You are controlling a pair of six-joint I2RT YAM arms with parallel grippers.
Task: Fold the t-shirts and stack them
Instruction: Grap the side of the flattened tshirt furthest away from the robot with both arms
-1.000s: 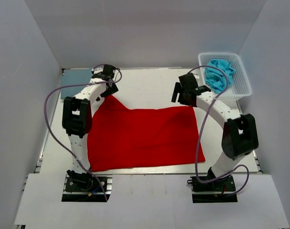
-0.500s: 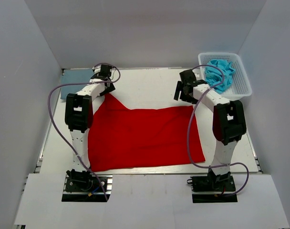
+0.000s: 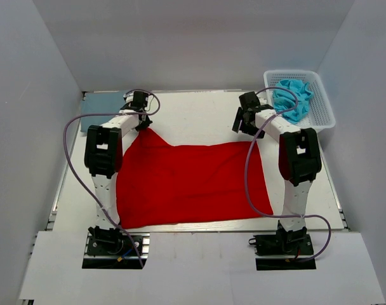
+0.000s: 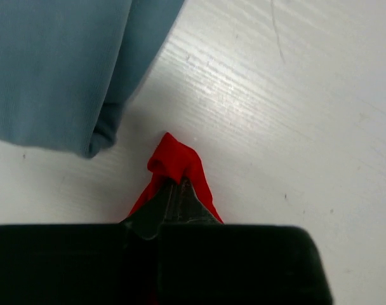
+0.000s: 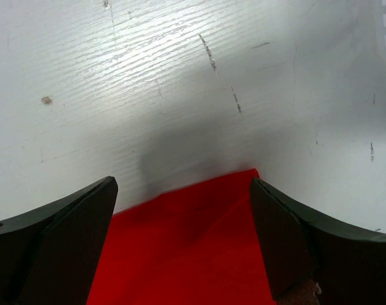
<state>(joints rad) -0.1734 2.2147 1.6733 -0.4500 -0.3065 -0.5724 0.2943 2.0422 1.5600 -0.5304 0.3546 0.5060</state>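
**Inspector:** Where is the red shirt?

**Assistant:** The red shirt lies flat at the centre of the table, with its long axis running left to right. The left gripper is clamped on a peak of cloth at the upper-left corner.

**Inspector:** And the upper-right corner?

**Assistant:** It sits between the jaws of the right gripper, which are spread wide and hold nothing. In my judgement that arm must descend and close before any fold.

**Inspector:** The others?

**Assistant:** The grey-blue shirt is at upper left. The turquoise shirt is in the basket at upper right.
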